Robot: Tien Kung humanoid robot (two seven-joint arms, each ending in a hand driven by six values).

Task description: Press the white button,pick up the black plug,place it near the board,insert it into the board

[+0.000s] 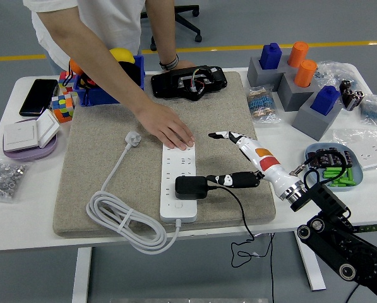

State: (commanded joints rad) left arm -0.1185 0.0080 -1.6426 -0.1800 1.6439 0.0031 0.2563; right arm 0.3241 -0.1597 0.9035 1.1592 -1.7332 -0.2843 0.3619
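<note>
Head view, right hand: fingers spread and relaxed, gripping nothing, over the grey mat just right of the power strip.
Black plug: seated on the white power strip, near its lower end, thumb tip beside it.
Person's hand: pressing flat on the strip's far end.
Strip's white cable: coiled at the mat's front left.

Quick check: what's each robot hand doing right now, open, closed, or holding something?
Left hand: not in view.
Right hand: open, fingers spread, holding nothing; thumb tip is near the black plug sitting on the white power strip.
</note>
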